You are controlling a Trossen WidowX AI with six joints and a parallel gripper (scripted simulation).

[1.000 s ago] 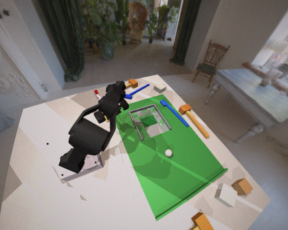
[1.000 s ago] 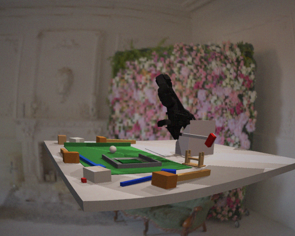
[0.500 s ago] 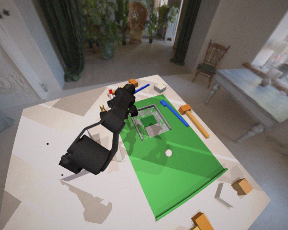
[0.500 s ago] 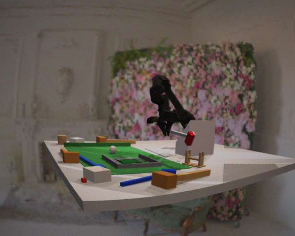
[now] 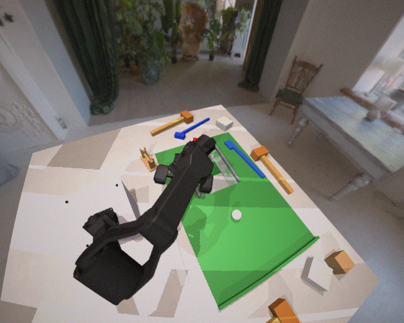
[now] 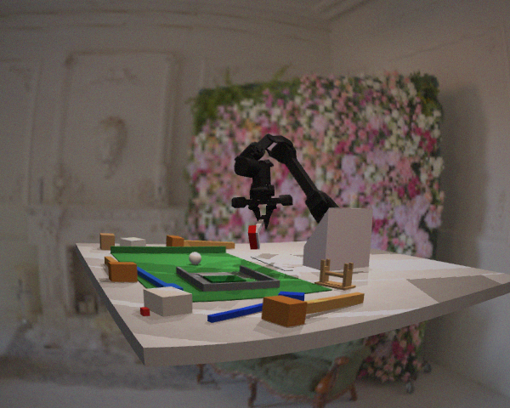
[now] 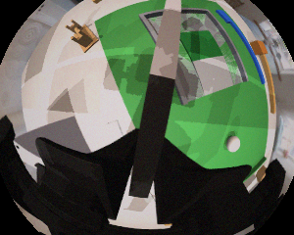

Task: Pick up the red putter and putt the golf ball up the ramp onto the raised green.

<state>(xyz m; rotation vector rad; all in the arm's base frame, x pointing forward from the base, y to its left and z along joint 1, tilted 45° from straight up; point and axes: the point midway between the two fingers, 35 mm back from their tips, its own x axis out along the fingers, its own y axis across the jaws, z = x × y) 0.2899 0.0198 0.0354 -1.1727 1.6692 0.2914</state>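
Observation:
My gripper [image 6: 263,220] [image 7: 146,135] is shut on the red putter's dark grip [image 7: 154,108] and holds it above the mat. The putter's pale shaft [image 7: 166,54] extends beyond the fingers to a red head [image 6: 252,237] [image 5: 194,139], which hangs over the mat. The arm hides the fingertips in the top view. The white golf ball [image 5: 236,214] [image 6: 195,257] [image 7: 233,144] rests on the green mat [image 5: 244,250] [image 6: 158,262], apart from the putter. The pale ramp [image 7: 216,73] faces the ball's side. The dark raised green [image 5: 215,170] [image 6: 224,279] [image 7: 201,45] lies inside grey rails [image 5: 227,164] [image 6: 242,286].
The wooden stand [image 5: 148,163] [image 6: 334,281] [image 7: 85,38] is empty. A blue putter [image 5: 247,159] lies along the mat's side, with an orange mallet [image 5: 259,153] beyond. Another blue putter [image 5: 196,126], a mallet [image 5: 186,116] and a white block [image 5: 224,122] lie past the rails.

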